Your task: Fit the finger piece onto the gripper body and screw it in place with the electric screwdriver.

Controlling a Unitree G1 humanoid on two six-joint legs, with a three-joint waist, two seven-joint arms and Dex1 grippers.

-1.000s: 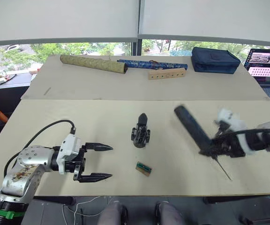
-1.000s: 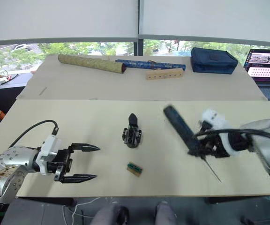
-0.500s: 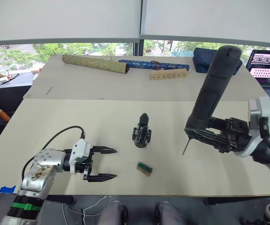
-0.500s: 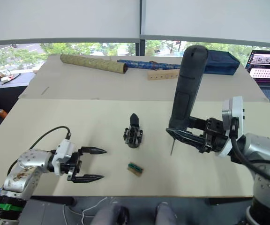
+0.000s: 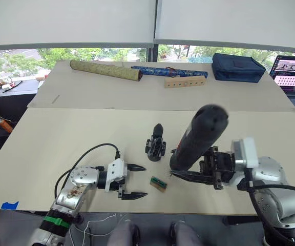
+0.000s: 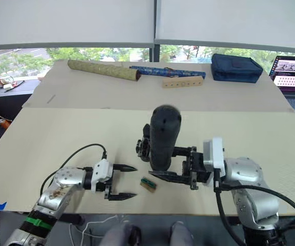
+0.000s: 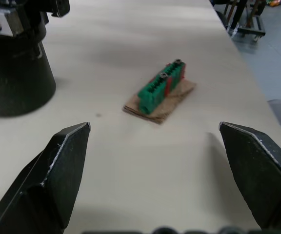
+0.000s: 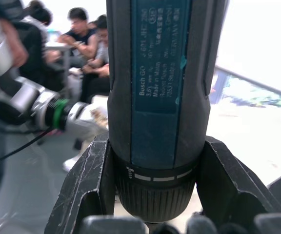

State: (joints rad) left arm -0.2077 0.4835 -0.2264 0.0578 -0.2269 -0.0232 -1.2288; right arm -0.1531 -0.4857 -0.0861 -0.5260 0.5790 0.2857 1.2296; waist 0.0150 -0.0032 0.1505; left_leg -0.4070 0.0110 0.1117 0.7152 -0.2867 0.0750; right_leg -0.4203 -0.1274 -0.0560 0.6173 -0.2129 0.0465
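Right wrist view: right claw (image 8: 152,195) clamps the electric screwdriver (image 8: 162,87).

On the near table (image 5: 45,148), your gripper body (image 5: 156,146) stands at the middle. The connector (image 5: 157,183) lies just before it, nearer you. Your left gripper (image 5: 135,181) sits left of the connector, close by. Your right gripper (image 5: 188,171) is right of it, with the screwdriver (image 5: 197,138) upright just right of the body. On the far table (image 5: 270,95), two rolls (image 5: 105,70), a drilled block (image 5: 184,81) and a bag (image 5: 238,67) run left to right, with a laptop (image 5: 292,74) at the right edge.
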